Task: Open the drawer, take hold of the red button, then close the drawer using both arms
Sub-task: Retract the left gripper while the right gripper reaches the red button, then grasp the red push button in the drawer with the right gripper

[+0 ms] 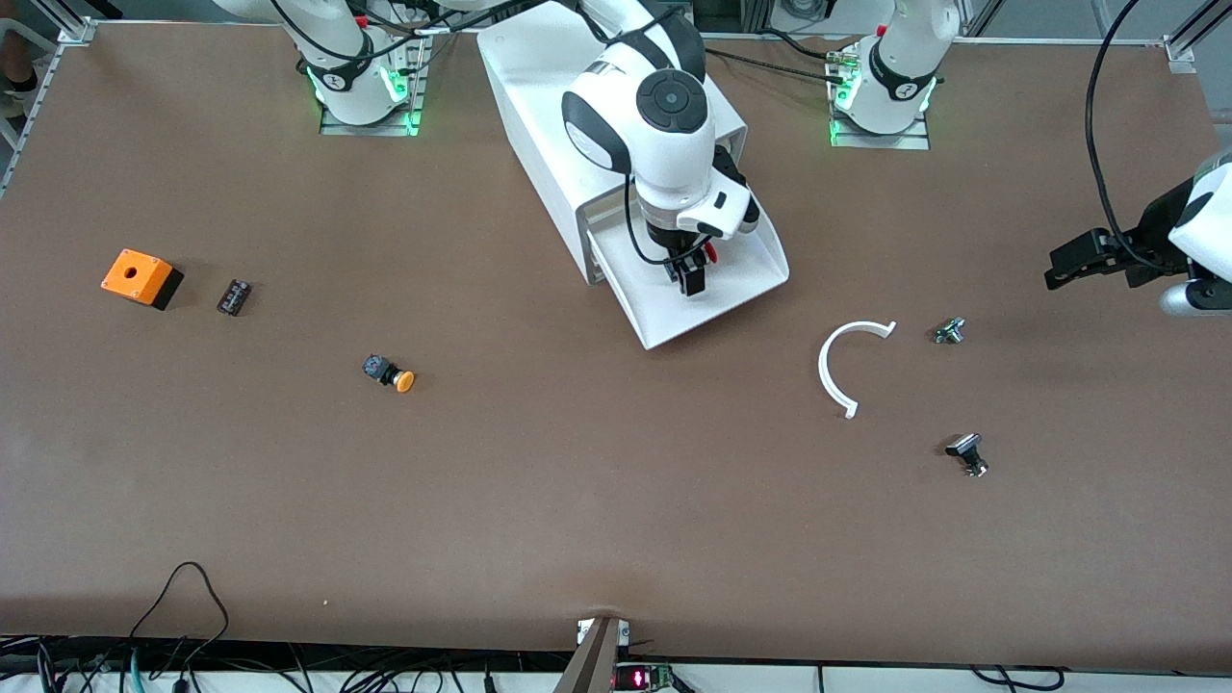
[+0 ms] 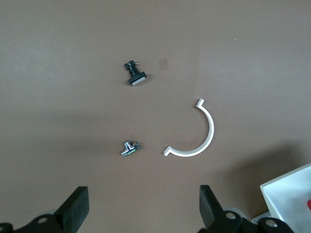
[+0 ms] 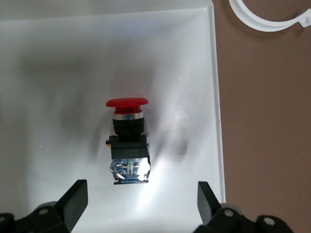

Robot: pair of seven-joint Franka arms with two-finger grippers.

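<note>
The bottom drawer (image 1: 664,327) of the white cabinet (image 1: 539,87) is pulled out toward the front camera. The red-capped button (image 3: 127,141) lies on its side on the drawer floor (image 3: 58,73). In the front view only a bit of the button's red cap (image 1: 710,252) shows beside the gripper. My right gripper (image 1: 689,279) hangs open over the drawer, and its fingers straddle the button's dark body end without touching it in the right wrist view (image 3: 141,190). My left gripper (image 1: 1055,268) is open and empty (image 2: 143,191), over bare table at the left arm's end.
A white arc piece (image 1: 847,361) (image 2: 199,141), a small metal part (image 1: 949,331) (image 2: 130,148) and a black part (image 1: 967,452) (image 2: 135,75) lie between the drawer and the left gripper. An orange-capped button (image 1: 390,373), an orange box (image 1: 141,277) and a small dark part (image 1: 234,295) lie toward the right arm's end.
</note>
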